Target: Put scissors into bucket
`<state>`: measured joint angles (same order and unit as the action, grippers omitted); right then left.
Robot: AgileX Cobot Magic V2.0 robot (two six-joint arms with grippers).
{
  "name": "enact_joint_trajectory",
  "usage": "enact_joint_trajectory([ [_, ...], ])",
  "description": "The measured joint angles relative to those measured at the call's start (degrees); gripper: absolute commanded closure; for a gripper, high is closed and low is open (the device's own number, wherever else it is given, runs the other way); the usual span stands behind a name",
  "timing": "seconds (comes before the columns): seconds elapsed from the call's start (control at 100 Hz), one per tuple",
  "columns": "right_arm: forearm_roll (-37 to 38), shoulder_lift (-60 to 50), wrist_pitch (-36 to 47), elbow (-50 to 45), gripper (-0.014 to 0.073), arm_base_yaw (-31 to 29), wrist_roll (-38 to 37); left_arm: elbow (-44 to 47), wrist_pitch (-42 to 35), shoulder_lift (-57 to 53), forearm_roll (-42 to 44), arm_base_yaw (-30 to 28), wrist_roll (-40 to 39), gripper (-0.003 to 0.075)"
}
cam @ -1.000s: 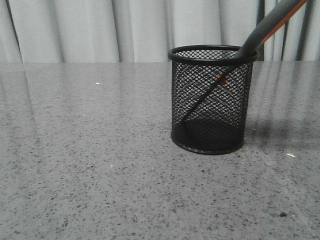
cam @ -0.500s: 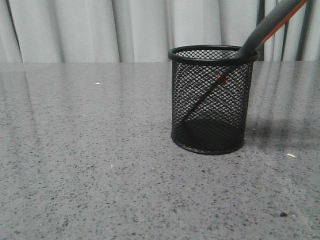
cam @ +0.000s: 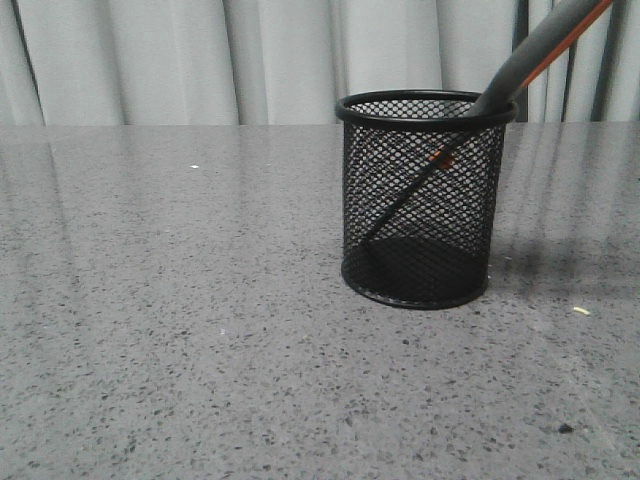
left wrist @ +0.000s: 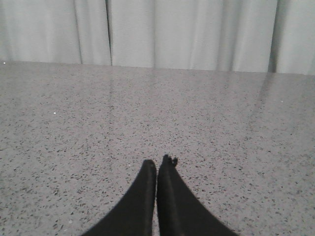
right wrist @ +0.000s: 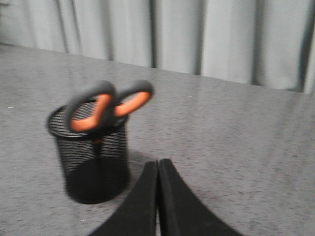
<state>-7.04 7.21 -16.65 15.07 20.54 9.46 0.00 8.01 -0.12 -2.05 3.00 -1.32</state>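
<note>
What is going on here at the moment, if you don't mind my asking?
Nothing is being handled right now. The scissors already stand blades-down in the bucket, leaning against its rim with the handles sticking out above it. The right gripper hangs apart from the bucket with its jaws shut and empty. The left gripper is also shut and empty, over bare table.

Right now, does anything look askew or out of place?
Nothing stands out. The scissors lean blades-down inside the upright bucket, handles over its rim. Both grippers, left and right, are shut and empty.
</note>
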Motion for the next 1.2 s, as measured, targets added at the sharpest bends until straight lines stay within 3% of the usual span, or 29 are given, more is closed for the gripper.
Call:
enact_joint_trajectory([
  [0.19, 1.42, -1.43, 7.16, -7.20, 0.0659, -10.27, 0.00, 0.00, 0.00, 0.00, 0.00, 0.00, 0.00, 0.0740],
  [0.33, 1.42, -4.88, 10.97, -13.29, 0.0659, -13.94, 0.00, 0.00, 0.00, 0.00, 0.00, 0.00, 0.00, 0.0740],
  [1.2, 4.33, -7.77, 8.01, -15.85, 0.0659, -14.74, 0.00, 0.00, 0.00, 0.00, 0.00, 0.00, 0.00, 0.0740],
])
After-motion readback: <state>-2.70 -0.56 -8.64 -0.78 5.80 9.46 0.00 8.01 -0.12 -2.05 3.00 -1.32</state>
